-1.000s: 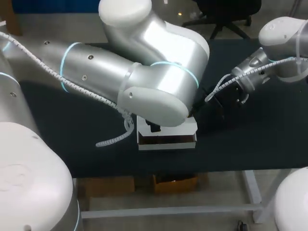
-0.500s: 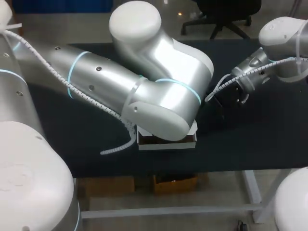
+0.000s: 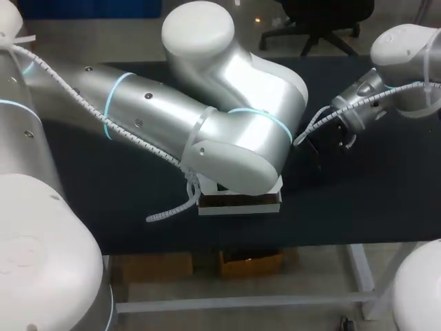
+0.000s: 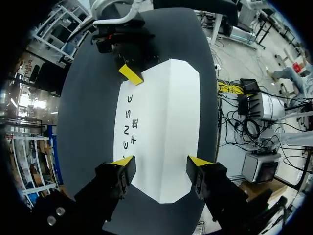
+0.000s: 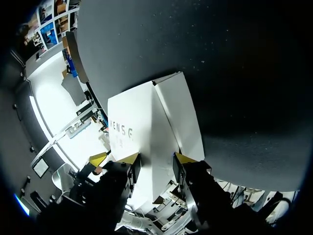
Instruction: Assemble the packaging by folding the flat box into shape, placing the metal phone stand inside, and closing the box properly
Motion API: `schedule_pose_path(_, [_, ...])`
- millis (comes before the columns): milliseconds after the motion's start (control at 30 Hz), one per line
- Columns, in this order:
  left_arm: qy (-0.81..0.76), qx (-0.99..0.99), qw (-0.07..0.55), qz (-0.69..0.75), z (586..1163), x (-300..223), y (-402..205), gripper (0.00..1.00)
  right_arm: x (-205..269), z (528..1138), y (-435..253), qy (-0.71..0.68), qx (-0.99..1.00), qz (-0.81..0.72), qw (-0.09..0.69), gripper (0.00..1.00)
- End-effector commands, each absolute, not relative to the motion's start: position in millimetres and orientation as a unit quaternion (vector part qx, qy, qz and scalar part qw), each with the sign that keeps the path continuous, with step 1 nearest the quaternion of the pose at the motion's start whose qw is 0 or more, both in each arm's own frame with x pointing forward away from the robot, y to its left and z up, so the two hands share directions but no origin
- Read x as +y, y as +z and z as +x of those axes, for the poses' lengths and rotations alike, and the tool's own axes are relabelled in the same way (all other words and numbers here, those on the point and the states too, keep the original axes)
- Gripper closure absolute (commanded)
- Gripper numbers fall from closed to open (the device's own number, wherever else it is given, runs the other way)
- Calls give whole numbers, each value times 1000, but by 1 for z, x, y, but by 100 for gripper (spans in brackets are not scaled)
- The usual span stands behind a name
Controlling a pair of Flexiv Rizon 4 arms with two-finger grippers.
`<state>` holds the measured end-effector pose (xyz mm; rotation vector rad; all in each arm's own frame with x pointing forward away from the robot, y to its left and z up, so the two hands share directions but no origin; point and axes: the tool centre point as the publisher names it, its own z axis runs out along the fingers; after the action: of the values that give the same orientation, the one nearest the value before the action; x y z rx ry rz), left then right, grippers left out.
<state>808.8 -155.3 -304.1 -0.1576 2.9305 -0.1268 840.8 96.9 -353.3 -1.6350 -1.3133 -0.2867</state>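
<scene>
Near middle of table (image 3: 372, 200) front edge: white box (image 3: 241, 201), mostly hidden under left arm (image 3: 172, 117). Over box top, left gripper (image 4: 161, 161) released, 2 fingers spread wide. At box's raised fold, right gripper (image 5: 156, 159) grasping white box.

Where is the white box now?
Head view: the white box lies near the table's front edge, under the left arm; the right gripper grips its right end.
</scene>
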Motion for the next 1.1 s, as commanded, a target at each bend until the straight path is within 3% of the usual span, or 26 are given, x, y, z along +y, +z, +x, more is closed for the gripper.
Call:
schedule_pose_path(33, [-39,993,98,-51,812,-159,-307,33,97,841,-353,-118,-541,-673,491,60])
schedule_pose_path(1100, [-28,991,125,-47,812,-159,-319,27,97,841,-353,-118,-541,-673,491,60])
